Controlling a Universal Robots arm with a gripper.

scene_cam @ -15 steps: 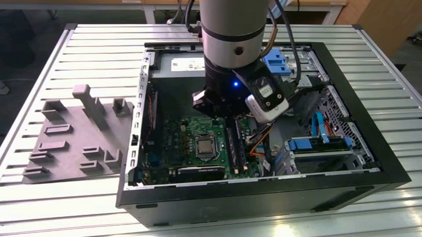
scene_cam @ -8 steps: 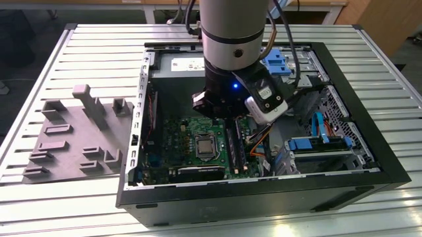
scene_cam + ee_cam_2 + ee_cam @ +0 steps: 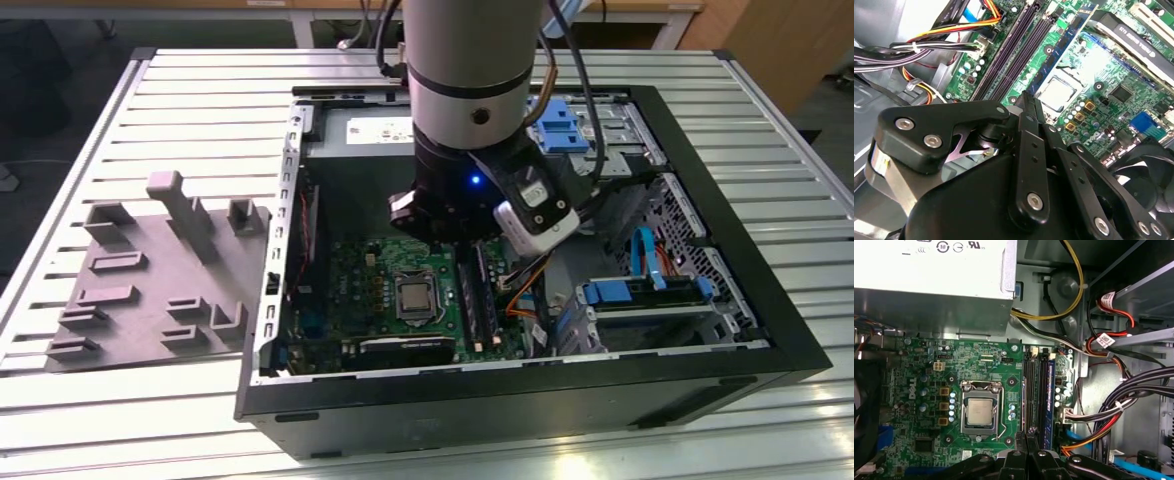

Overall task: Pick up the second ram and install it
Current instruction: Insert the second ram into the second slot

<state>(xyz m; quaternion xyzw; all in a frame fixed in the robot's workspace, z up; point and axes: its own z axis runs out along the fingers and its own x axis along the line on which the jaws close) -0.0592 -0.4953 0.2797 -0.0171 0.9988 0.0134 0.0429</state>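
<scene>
Inside the open computer case (image 3: 534,400), at the centre of the exterior view, the second ram (image 3: 1050,390) is standing on edge in the outermost of the long black slots (image 3: 1030,390), the one farthest from the processor (image 3: 979,412), and a blue label is running along its upper edge. In the exterior view the same stick (image 3: 478,300) is showing just below the wrist as a dark strip with a row of small chips. A black strip is lying right beside it, and I cannot tell if that is another stick. The gripper (image 3: 1028,432) is hanging directly over the slot bank. Its jaws are drawn narrow, with the tips (image 3: 1027,97) all but meeting, and I cannot tell if anything thin is pinched there. The arm (image 3: 467,60) is reaching down into the case from the top centre of the exterior view. The case is also holding the green board (image 3: 929,370) flat on its floor, a pale power supply (image 3: 929,285) against the far wall, bundles of coloured cables (image 3: 1134,390) next to the slots, and blue drive brackets (image 3: 627,292) towards the exterior view's right. Outside the case, at the exterior view's left, a grey plastic block (image 3: 147,290) with upright posts is sitting on the slatted metal table (image 3: 134,430).
</scene>
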